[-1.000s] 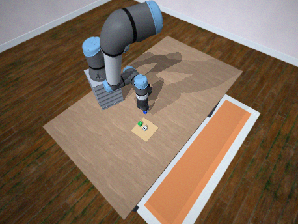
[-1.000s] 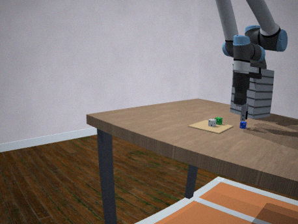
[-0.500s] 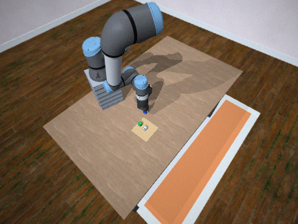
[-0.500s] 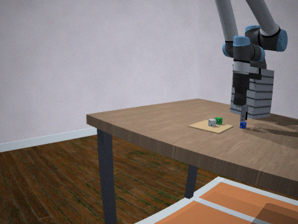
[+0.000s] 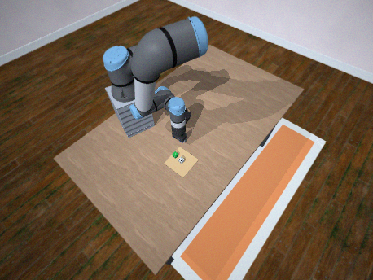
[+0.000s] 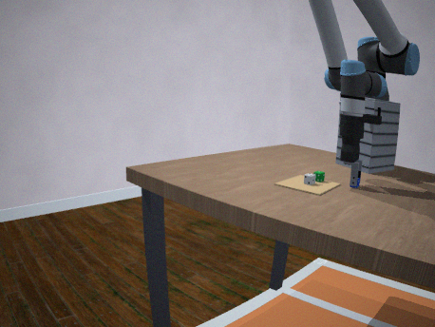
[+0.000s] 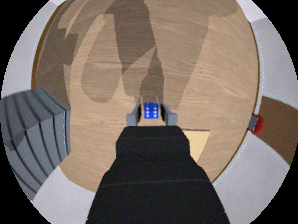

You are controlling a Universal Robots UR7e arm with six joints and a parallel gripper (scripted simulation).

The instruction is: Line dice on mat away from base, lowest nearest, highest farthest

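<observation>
A tan mat (image 5: 179, 164) lies on the wooden table in front of the robot's base. A green die (image 5: 175, 155) and a white die (image 5: 182, 159) stand close together on the mat's near-base part; both also show in the exterior view, green (image 6: 319, 176) and white (image 6: 310, 179). A blue die (image 7: 150, 111) sits off the mat, on the table between the mat and the base. My gripper (image 7: 150, 109) (image 6: 354, 181) points straight down over it, open, with a finger on each side of the blue die. The blue die shows a six on top; I cannot read the top faces of the other two.
The grey ribbed base pedestal (image 5: 130, 118) stands just behind the gripper. A white-framed orange panel (image 5: 252, 203) lies on the floor beside the table. A small red thing (image 7: 257, 123) shows at the right edge of the wrist view.
</observation>
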